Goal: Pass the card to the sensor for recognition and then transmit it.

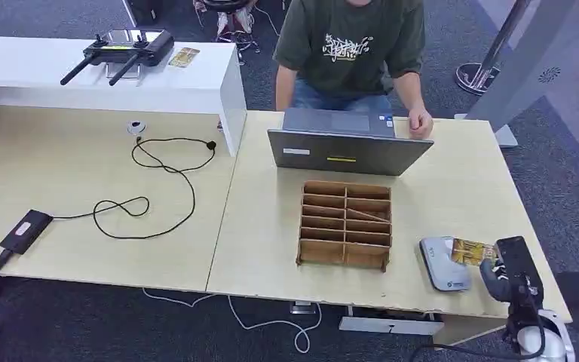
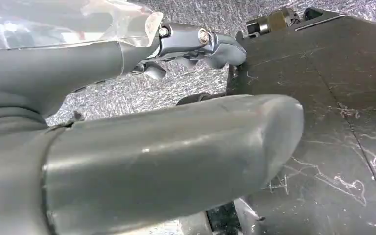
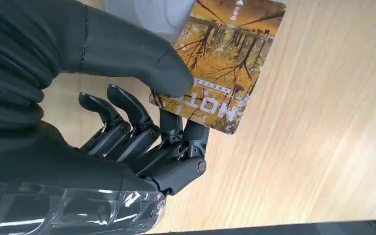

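The right hand [image 3: 142, 112] pinches the yellow-brown picture card [image 3: 220, 63] between its thick grey thumb and darker fingers; the right wrist view shows this grip plainly, while in the head view the card [image 1: 473, 251] is small, held over the grey rounded card sensor [image 1: 441, 262] near the pale wooden table's [image 1: 460, 188] front edge. The left hand [image 2: 176, 147] is open and holds nothing. Farther off stand a wooden compartment rack [image 1: 344, 224] and a grey laptop [image 1: 347, 143], with a person [image 1: 350, 49] behind it.
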Available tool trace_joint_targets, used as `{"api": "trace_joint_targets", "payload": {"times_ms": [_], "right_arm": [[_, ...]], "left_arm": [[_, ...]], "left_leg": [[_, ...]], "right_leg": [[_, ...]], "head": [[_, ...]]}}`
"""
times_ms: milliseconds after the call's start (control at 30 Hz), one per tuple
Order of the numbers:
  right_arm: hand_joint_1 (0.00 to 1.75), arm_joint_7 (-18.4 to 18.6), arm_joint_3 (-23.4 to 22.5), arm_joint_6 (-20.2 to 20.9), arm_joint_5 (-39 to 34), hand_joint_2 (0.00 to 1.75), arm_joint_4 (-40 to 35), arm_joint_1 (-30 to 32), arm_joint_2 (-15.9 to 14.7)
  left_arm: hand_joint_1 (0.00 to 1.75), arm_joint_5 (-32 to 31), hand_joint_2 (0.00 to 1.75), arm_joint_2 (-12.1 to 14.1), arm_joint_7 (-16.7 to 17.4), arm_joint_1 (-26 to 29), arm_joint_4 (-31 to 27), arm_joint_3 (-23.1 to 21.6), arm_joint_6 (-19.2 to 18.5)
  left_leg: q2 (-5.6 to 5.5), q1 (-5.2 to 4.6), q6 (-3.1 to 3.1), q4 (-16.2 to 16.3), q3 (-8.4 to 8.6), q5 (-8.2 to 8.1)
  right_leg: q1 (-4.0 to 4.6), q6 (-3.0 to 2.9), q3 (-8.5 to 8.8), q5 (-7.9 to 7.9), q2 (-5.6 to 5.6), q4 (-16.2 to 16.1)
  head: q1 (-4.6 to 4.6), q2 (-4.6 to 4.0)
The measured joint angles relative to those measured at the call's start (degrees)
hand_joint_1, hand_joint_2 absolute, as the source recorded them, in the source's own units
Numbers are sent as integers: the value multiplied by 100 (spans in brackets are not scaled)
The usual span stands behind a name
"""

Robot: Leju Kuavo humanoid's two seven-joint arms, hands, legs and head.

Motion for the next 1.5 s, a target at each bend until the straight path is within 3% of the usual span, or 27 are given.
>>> {"api": "trace_joint_targets", "payload": {"times_ms": [333, 633, 1267, 1500], "right_arm": [[175, 142, 22, 433, -9, 175, 304, -36, -317], [175, 151, 116, 501, 155, 175, 638, -154, -496], [175, 197, 188, 212, 528, 175, 1082, -434, -592], [175, -144, 190, -142, 586, 175, 1115, -465, -525]], "left_arm": [[0, -15, 0, 15, -46, 7, 0, -2, 22], [0, -26, 0, 26, -61, 6, -2, -2, 9], [0, 4, 0, 26, -59, 6, -2, -2, -13], [0, 24, 0, 28, -68, 15, -2, -2, 31]], "left_leg": [[-1, 0, 0, 0, 1, 0], [3, 1, 1, 0, 6, -1], [3, 0, 4, 0, 24, 1], [2, 0, 4, 0, 24, 1]], "right_leg": [[0, 0, 0, 0, -1, -1], [1, 0, 5, 0, 3, -2], [1, 3, 28, 3, 2, -5], [0, 2, 29, 3, 1, -4]], "head": [[0, 0], [0, 0], [0, 0], [-2, 0]]}}
